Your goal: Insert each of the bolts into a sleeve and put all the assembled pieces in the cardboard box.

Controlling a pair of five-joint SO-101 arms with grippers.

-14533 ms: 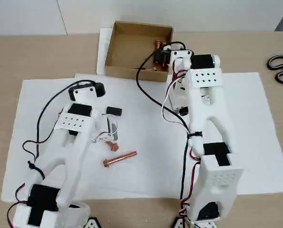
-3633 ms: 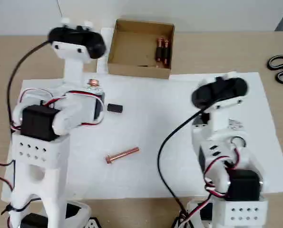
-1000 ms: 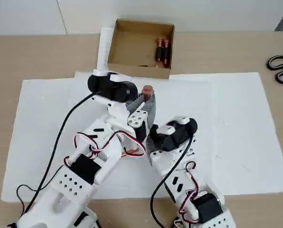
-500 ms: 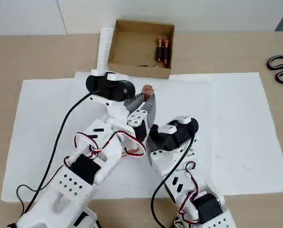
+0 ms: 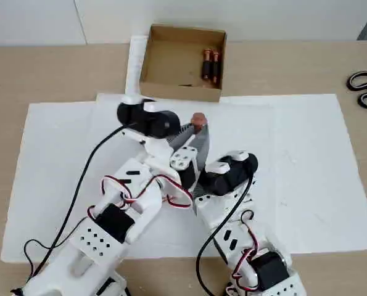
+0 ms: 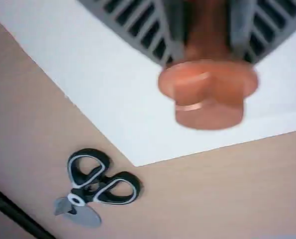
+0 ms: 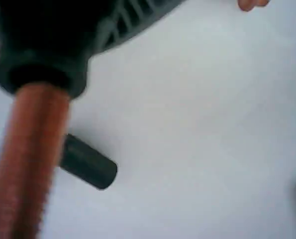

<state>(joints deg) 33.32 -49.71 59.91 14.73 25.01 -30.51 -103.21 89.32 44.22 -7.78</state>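
My left gripper [image 5: 195,131] hangs over the middle of the white paper, shut on a copper bolt [image 5: 198,119] whose head points away from the wrist; the head [image 6: 207,92] sticks out between the grey fingers [image 6: 133,20]. My right gripper [image 7: 53,35] sits under the left arm in the high view and is shut on a black sleeve [image 7: 41,69]. The bolt's threaded tip is at the mouth of that sleeve. A second black sleeve [image 7: 88,162] lies loose on the paper below. The cardboard box [image 5: 178,94] at the back holds assembled pieces [image 5: 209,65].
Black-handled scissors [image 5: 365,86] lie on the wooden table at the far right, off the paper [image 5: 306,160]; the left wrist view also has these scissors [image 6: 95,186]. Both arms cross over the middle of the sheet, with cables trailing near the front edge.
The left gripper with the bolt has shifted slightly to the right and toward the right arm. The right arm has barely moved.
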